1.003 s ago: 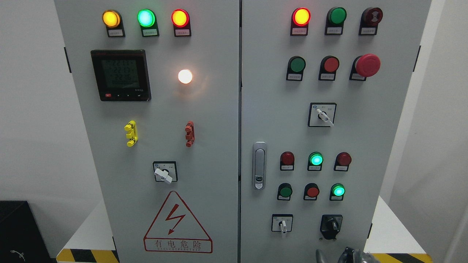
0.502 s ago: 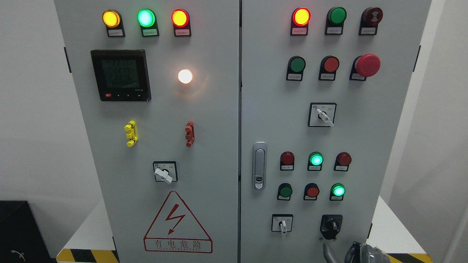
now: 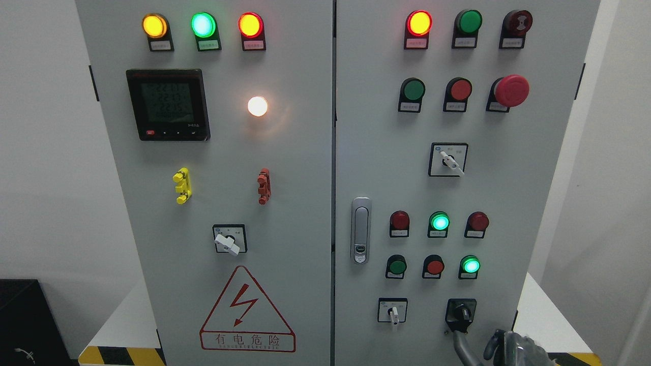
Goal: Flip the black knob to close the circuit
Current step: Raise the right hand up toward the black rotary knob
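Right hand (image 3: 501, 348) has risen from the bottom edge; one grey finger (image 3: 462, 345) now reaches just under the black knob (image 3: 461, 311), other fingers loosely curled, holding nothing. Knob sits low right on the right cabinet door (image 3: 534, 203), beside the white selector switch (image 3: 392, 312). Likely stiff, detented, small: pinch its raised bar. No containers here. Left hand not visible.
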